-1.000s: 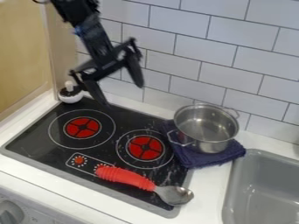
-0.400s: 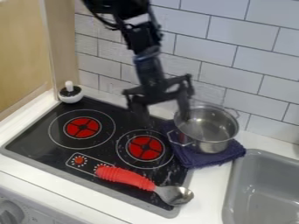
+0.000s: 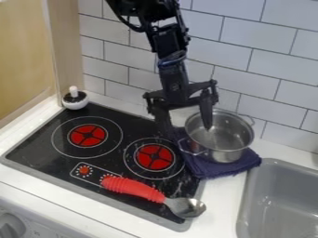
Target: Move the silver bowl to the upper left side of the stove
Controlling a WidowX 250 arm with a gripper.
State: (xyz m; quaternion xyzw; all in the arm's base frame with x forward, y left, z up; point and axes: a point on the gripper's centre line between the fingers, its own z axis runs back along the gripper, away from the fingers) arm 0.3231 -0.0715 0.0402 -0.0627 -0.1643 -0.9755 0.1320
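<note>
Gripper [image 3: 188, 131]: fingers spread apart | two-handled steel pot [image 3: 233, 138]: one finger over its mouth, other beyond its left rim | contact: unclear

The robot's arm [image 3: 169, 42] is black nearly all over, built of boxy, hard-edged segments. Its top part [image 3: 146, 8] is bulky, and a thin black cable [image 3: 126, 22] bows out in a loop on the left side. Below that comes a narrower block [image 3: 168, 39] with small knobbly bumps down its right edge. A dark blue band [image 3: 172, 58] wraps the arm above a smooth, slim section [image 3: 173, 72], which bears a small greyish mark [image 3: 175, 87]. The black gripper [image 3: 188, 132] has a wide, angular frame with knobby outer corners and two long, flat, tapering fingers [image 3: 207, 111].
</note>
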